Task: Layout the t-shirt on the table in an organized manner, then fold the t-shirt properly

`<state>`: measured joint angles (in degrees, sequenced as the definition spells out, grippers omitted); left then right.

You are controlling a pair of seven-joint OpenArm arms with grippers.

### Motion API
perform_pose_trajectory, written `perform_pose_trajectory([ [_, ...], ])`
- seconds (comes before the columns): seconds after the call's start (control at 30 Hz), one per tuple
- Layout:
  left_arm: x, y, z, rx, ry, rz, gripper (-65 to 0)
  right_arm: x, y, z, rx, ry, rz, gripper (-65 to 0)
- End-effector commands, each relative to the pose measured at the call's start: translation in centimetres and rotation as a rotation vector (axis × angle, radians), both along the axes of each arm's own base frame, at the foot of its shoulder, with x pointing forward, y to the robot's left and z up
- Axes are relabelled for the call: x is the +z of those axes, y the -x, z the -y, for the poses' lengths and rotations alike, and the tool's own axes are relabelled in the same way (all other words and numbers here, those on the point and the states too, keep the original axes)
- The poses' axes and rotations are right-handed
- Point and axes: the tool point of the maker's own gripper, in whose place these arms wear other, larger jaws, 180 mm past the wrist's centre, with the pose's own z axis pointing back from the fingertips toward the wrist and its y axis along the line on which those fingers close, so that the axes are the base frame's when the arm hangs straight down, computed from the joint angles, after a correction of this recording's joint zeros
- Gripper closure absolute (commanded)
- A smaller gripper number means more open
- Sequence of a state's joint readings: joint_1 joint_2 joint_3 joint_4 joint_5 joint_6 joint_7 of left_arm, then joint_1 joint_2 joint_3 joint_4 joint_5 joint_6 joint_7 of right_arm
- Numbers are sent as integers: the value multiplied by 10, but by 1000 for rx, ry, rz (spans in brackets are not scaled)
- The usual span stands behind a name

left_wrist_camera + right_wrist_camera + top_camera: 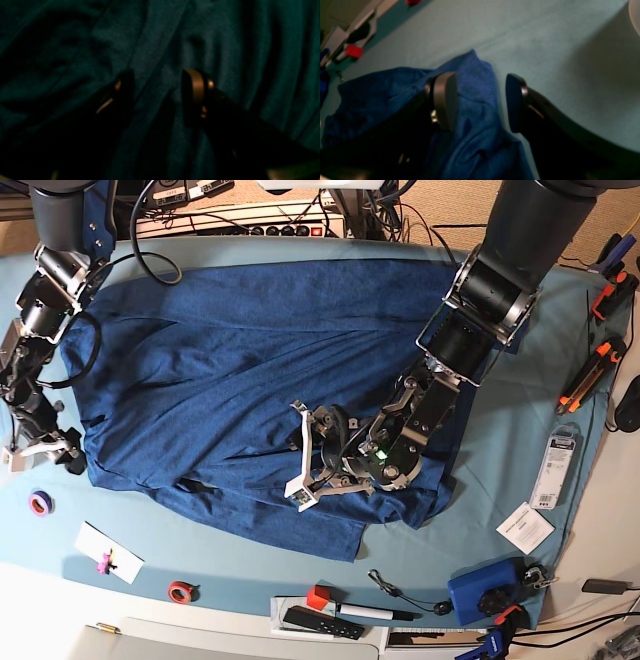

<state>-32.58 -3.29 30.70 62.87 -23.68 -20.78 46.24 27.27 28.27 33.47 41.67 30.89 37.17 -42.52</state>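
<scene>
The dark navy t-shirt (220, 370) lies spread across most of the teal-covered table (240, 555), creased, with folds bunched near its lower middle. My left gripper (300, 456) hangs low over those folds at the shirt's centre. In the left wrist view it (157, 97) is open, with only wrinkled fabric (160, 37) beneath. My right gripper (58, 452) is at the shirt's left edge. It (481, 102) is open too, one finger (445, 100) over a raised blue corner of the shirt (475, 75), the other over bare table cloth (545, 37).
Tape rolls (40, 502) (180, 590), a white card (110, 552), a red cube (317, 597) and a marker (370, 612) lie along the front. A blue box (487, 590), white packages (558, 460) and orange tools (580, 385) sit at the right. Cables and a power strip (240, 220) run along the back.
</scene>
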Motion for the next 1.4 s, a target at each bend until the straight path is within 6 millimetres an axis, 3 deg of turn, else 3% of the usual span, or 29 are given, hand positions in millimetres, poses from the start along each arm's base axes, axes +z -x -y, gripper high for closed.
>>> perform_pose_trajectory([
  [0.0,23,-13,9,-4,41,53,-307,15,-9,3,-6,8,51,-307],
  [0.17,23,-13,9,-4,41,53,-307,-3,-16,-19,-5,-31,56,-307],
  [0.37,23,-13,8,-4,40,53,-307,-4,-17,-21,-6,-26,59,-307],
  [0.43,23,-13,9,-4,42,54,-307,-5,-17,-17,-27,-28,53,-307],
  [0.57,23,-13,8,-4,41,53,-307,-7,-14,9,-144,48,32,-307],
  [0.67,22,-13,7,-3,38,52,-307,-8,-13,14,-151,96,22,-307],
  [1.07,23,-13,9,-2,42,54,-307,-24,-21,-27,-71,25,28,-303],
  [1.13,23,-17,6,28,41,53,-307,-25,-22,-30,-69,20,28,-242],
  [1.3,39,-31,2,81,78,66,-307,-25,-21,-29,-66,29,22,0],
  [1.37,56,-44,-4,126,146,62,-307,-26,-21,-29,-66,30,20,0],
])
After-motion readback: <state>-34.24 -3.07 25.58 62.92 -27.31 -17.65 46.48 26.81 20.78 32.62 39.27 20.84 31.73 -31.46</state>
